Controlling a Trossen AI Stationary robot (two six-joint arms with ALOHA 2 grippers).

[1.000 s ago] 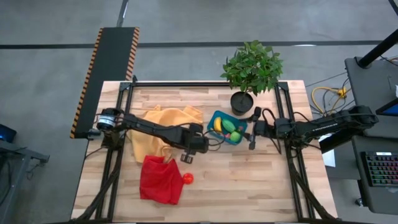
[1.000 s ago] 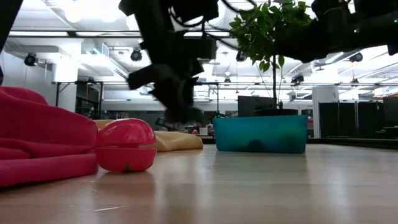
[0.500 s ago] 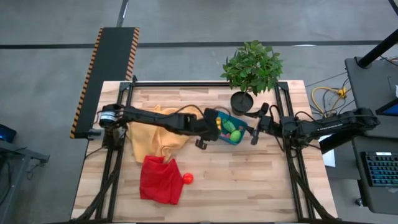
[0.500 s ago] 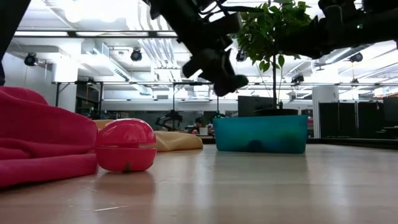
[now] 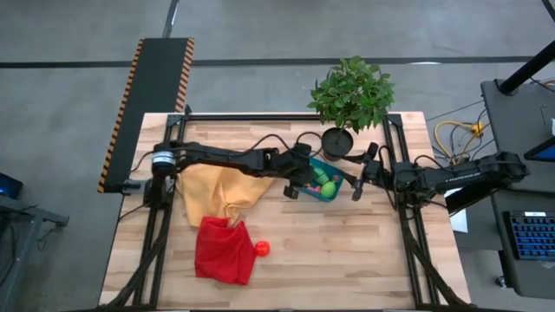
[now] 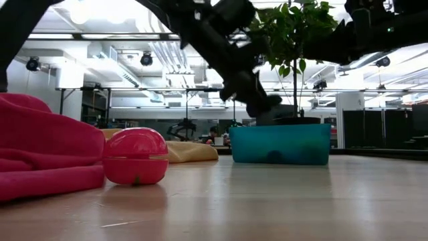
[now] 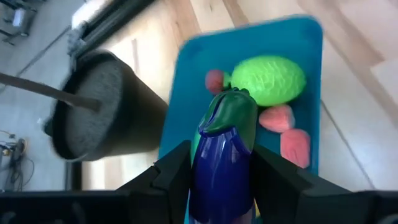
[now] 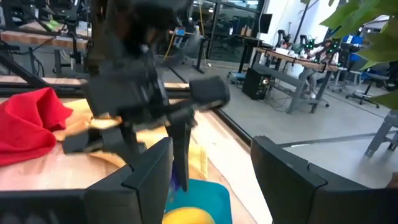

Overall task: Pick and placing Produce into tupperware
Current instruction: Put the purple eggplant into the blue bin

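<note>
My left gripper (image 7: 222, 186) (image 5: 301, 177) hangs over the blue-teal tupperware (image 7: 186, 87) (image 5: 335, 196) (image 6: 281, 144), shut on a purple piece with a green cap (image 7: 225, 149). Inside the tupperware lie a green oval (image 7: 268, 81), pink pieces (image 7: 292, 144) and a small red one (image 7: 214, 79). The right wrist view shows the yellow banana (image 8: 186, 216) in it. The red round one (image 5: 261, 249) (image 6: 136, 156) rests on the table beside the red cloth. My right gripper (image 8: 214, 180) (image 5: 355, 185) is open and waits just right of the tupperware. My left gripper pinches the purple piece by its purple body (image 7: 217, 180) between its two fingers (image 7: 174, 171). The fingers slant down from the table's left. The green-capped end (image 7: 231, 111) sticks out past the fingertips. The piece is lifted clear, above the tupperware's inside.
A black plant pot (image 5: 337, 141) (image 7: 99, 106) with a leafy plant stands just beyond the tupperware. A yellow-orange cloth (image 5: 221, 186) lies under the left arm, and a red cloth (image 5: 223, 250) (image 6: 40, 154) lies toward the near edge. Bare wood lies near and right of the tupperware.
My left gripper, shut on the purple piece, has travelled from the table's middle toward the far right. It rose and came over the tupperware. The piece was carried along with it, clear of the table.
</note>
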